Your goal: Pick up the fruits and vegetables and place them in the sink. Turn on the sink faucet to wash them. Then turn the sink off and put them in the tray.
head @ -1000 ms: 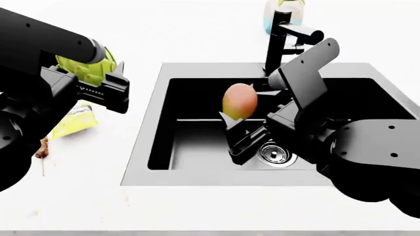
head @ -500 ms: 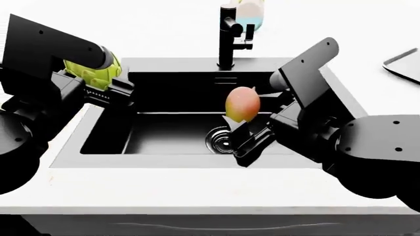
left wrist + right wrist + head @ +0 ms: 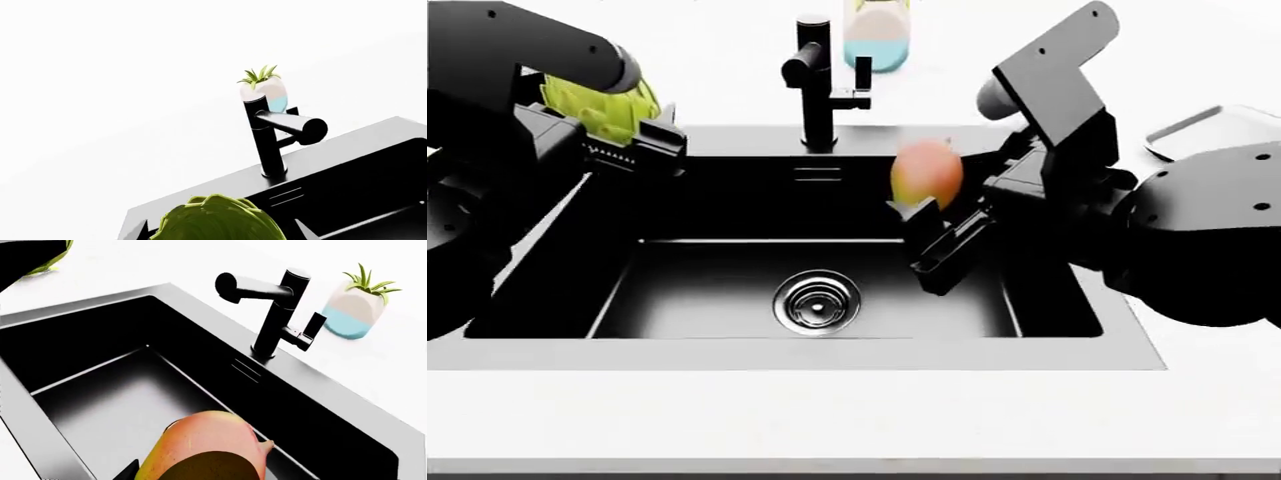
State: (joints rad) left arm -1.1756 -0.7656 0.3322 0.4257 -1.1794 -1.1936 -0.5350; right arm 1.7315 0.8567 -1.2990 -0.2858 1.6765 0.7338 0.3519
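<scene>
Since half a second ago my view has swung right and risen, so the sink [image 3: 547, 270] now sits square ahead with its drain [image 3: 817, 301] near the middle, and the faucet [image 3: 815, 85] has slid leftward.

Nearest me, my right gripper [image 3: 941, 230] reaches in over the basin from the right, forearm angled up and back, pinching the mango [image 3: 926, 173] above the black floor; it hangs clear of the basin, as before. My left gripper [image 3: 627, 145] hovers at the sink's left rear corner, clamped on the artichoke [image 3: 594, 105] (the arm covers much of it, and in the left wrist view only its green top [image 3: 217, 222] shows at the frame edge). The right wrist view cuts off the mango's lower half [image 3: 200, 450].

Farther back stands the faucet, spout pointing toward me, and behind it the potted plant [image 3: 877, 35], its top cropped. At the far right a corner of the tray [image 3: 1214, 130] peeks past my right arm.
</scene>
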